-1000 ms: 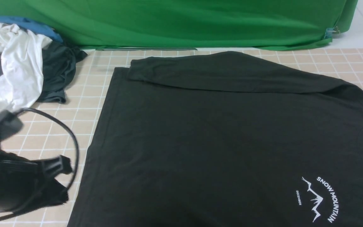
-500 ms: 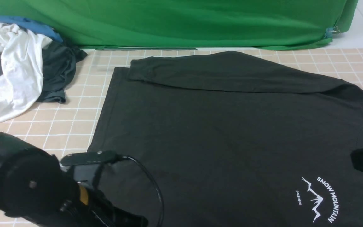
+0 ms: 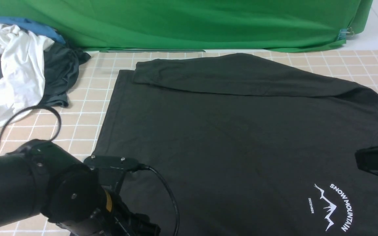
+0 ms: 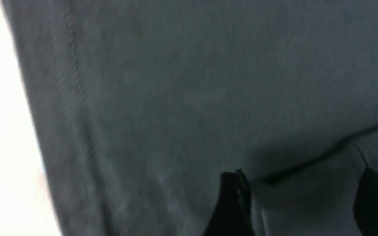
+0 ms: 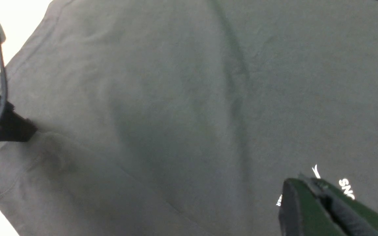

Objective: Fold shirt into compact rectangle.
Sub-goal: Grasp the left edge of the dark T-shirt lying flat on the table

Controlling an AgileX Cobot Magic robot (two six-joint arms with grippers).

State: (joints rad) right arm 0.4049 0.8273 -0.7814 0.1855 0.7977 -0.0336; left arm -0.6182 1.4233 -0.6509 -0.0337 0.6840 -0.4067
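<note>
A heap of white, blue and dark grey clothes (image 3: 21,62) lies bunched on the checked table (image 3: 87,98), off the hem end of the black shirt (image 3: 225,131). The shirt is spread flat across most of the tabletop, with one long sleeve (image 3: 241,77) folded along its far side. The left gripper (image 4: 302,183) is over the shirt's near hem corner. The front view cuts its tips off below the picture's lower edge. Only the left wrist view shows its fingers (image 4: 231,203) standing apart, holding nothing, with dark cloth and a fold line between them. The right wrist view takes in that same corner from across the shirt, with a lower layer of cloth jutting out beside the left arm. The white mountain logo (image 3: 331,206) marks the chest, near the collar end. The right gripper (image 3: 358,157) hangs high above the shirt with its jaws pressed together, gripping nothing. A green cloth backdrop (image 3: 176,23), seen from the front alone, runs behind the shirt's far edge.
</note>
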